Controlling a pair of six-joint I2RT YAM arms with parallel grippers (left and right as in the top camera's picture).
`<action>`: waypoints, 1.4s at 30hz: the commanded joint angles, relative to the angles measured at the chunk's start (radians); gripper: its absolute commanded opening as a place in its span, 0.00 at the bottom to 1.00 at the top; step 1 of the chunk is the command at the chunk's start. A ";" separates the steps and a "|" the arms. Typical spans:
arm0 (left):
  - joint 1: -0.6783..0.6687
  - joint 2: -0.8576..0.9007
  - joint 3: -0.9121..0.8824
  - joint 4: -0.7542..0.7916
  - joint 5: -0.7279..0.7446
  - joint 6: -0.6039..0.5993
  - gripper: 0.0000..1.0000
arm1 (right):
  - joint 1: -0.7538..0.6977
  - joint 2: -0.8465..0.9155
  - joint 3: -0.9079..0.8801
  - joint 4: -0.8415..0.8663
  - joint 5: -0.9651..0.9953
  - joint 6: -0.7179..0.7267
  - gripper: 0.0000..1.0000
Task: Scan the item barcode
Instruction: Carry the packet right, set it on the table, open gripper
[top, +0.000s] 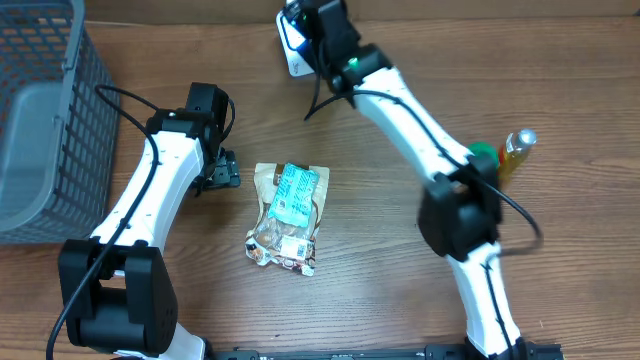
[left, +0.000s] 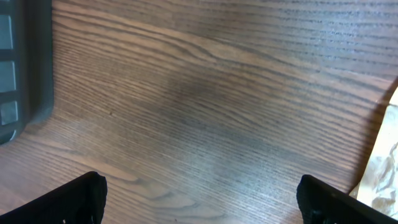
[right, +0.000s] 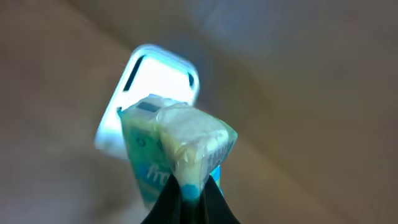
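Pinching a small packet (right: 180, 149) in green and blue wrapping, the right gripper (right: 189, 186) has its jaws clenched on the packet's lower end. In the wrist view the packet stands upright directly in front of a white scanner (right: 158, 81), whose pale face shows behind it at 11 o'clock. Seen from overhead, that gripper (top: 318, 35) sits at the table's 12 o'clock edge, over the scanner (top: 292, 58). A snack bag (top: 287, 215) lies flat at the table's (top: 380, 260) centre. At 9 o'clock from it hovers the left gripper (top: 222, 170), jaws released and grasping nothing. A grey basket (top: 40, 120) fills the 9 o'clock side; a bottle (top: 517, 150) lies at 3 o'clock.
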 joint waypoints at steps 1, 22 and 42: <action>0.002 -0.019 0.018 0.002 -0.013 -0.014 0.99 | -0.002 -0.245 0.011 -0.231 -0.063 0.224 0.04; 0.002 -0.019 0.018 0.002 -0.013 -0.013 0.99 | -0.174 -0.329 -0.291 -0.948 -0.383 0.512 0.04; 0.002 -0.019 0.018 0.002 -0.013 -0.013 1.00 | -0.174 -0.329 -0.605 -0.723 -0.264 0.593 0.05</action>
